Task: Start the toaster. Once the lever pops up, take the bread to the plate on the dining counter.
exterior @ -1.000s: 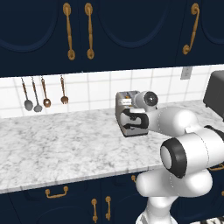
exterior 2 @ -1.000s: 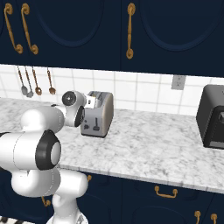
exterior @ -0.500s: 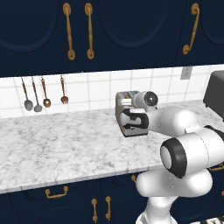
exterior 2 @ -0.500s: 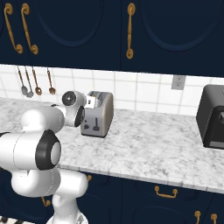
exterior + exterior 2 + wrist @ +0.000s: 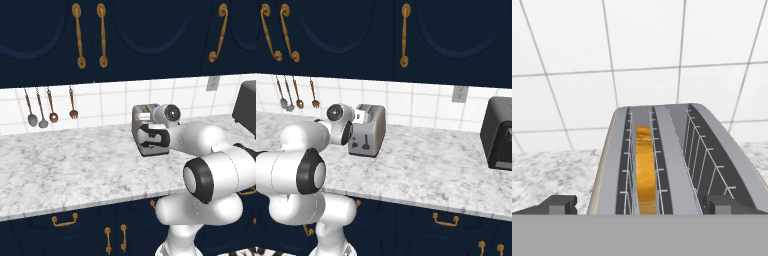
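The silver-grey toaster (image 5: pixel 141 113) (image 5: pixel 372 131) (image 5: pixel 677 165) stands on the marbled worktop (image 5: pixel 75 165) against the tiled wall. A golden slice of bread (image 5: pixel 645 172) sits low in its left slot in the hand view; the right slot holds nothing. My gripper (image 5: pixel 149 123) (image 5: pixel 359 117) (image 5: pixel 641 205) hovers at the toaster's near narrow end, just above its top. It is open, with one dark fingertip (image 5: pixel 559 204) just left of the toaster, the other over its right slot, and nothing held. The plate and the dining counter are out of view.
A larger dark grey boxy appliance (image 5: pixel 498 132) (image 5: pixel 246 105) stands at the right end of the worktop. Several utensils (image 5: pixel 50 107) hang on the tiled wall to the left. Navy upper cabinets with gold handles (image 5: pixel 102 35) overhang the worktop.
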